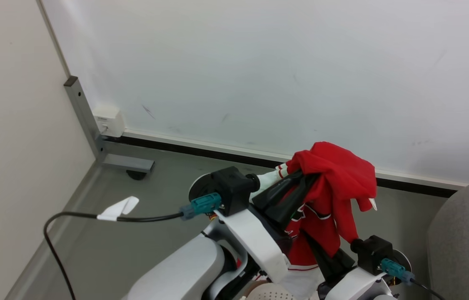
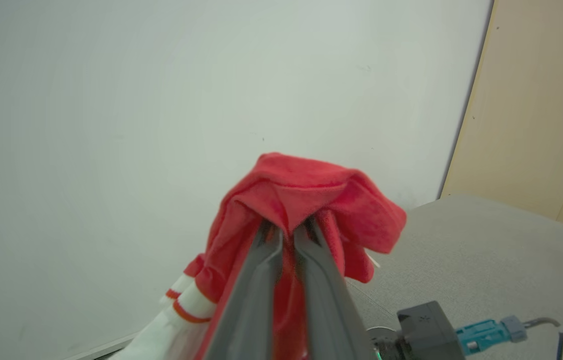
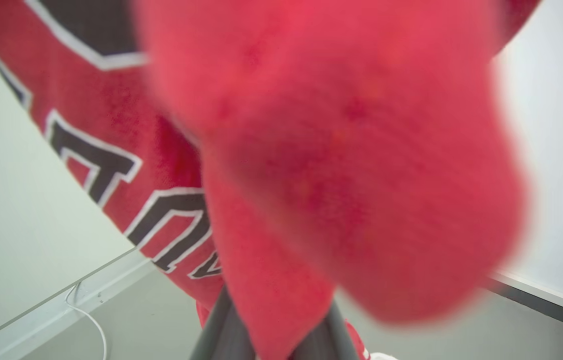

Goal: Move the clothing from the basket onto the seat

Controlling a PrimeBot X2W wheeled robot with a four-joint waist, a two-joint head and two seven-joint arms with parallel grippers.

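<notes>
Above basket (image 1: 274,295), left tool (image 2: 287,231) pinching clothing (image 1: 343,179), right tool (image 1: 306,237) seemingly gripping too

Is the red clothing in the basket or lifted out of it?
Lifted out: the clothing hangs bunched from the shut left claw, above the basket; lower hem hidden.

The clothing (image 1: 338,183) hangs in the air as a crumpled red bunch, pinched and draped over the left hand (image 2: 287,231), lettered jersey and white trim trailing below; the basket (image 1: 274,294) shows a cream perforated sliver underneath; the grey seat (image 1: 465,241) lies to the right.
</notes>
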